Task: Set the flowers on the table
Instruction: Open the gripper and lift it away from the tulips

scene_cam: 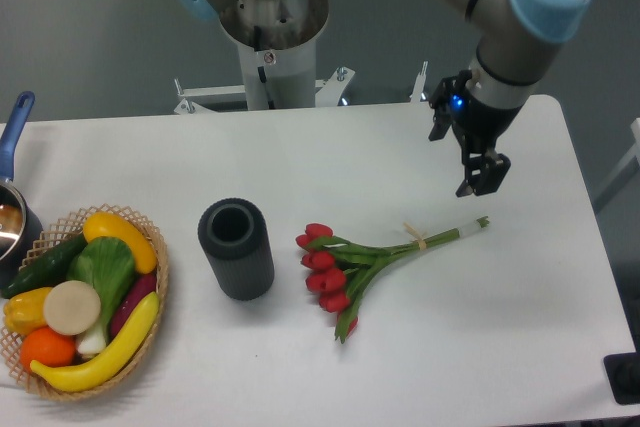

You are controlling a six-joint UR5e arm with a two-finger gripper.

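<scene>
The flowers (350, 262), a bunch of red tulips with green stems tied by a pale band, lie flat on the white table (330, 157), heads to the left and stem ends pointing right. My gripper (481, 175) hangs well above the stem ends, clear of them. Its fingers are wide open and hold nothing.
A dark cylindrical vase (236, 248) stands upright left of the flowers. A wicker basket (150, 292) of vegetables and fruit sits at the front left. A pot with a blue handle (14, 137) is at the left edge. The arm's base (270, 37) stands behind the table.
</scene>
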